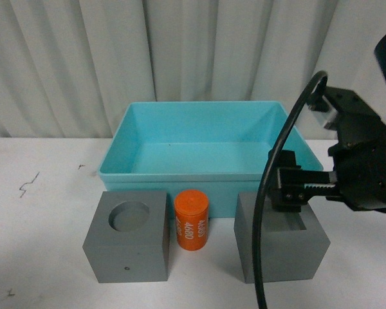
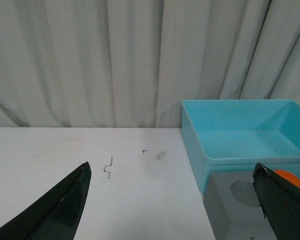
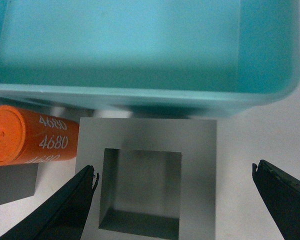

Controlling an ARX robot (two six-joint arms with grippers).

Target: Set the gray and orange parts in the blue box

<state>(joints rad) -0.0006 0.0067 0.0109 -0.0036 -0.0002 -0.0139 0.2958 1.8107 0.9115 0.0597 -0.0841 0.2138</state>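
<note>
The blue box (image 1: 180, 174) stands open and empty at the table's middle. In front of it stand a gray cube with a round recess (image 1: 128, 239), the orange cylinder (image 1: 192, 220) with white numbers, and a gray cube with a square recess (image 1: 284, 250). My right gripper (image 1: 297, 187) hangs open just above the square-recess cube (image 3: 197, 140), its fingers spread less wide than the cube. The cylinder (image 3: 30, 135) lies beside that cube. My left gripper (image 2: 171, 169) is open over bare table, left of the round-recess cube (image 2: 230, 210) and the box (image 2: 240, 160). It does not show in the front view.
A white curtain (image 1: 180, 51) hangs close behind the box. The white table (image 1: 38, 212) carries small dark marks (image 1: 29, 183) at the left. A black cable (image 1: 264, 232) of the right arm crosses in front of the square-recess cube.
</note>
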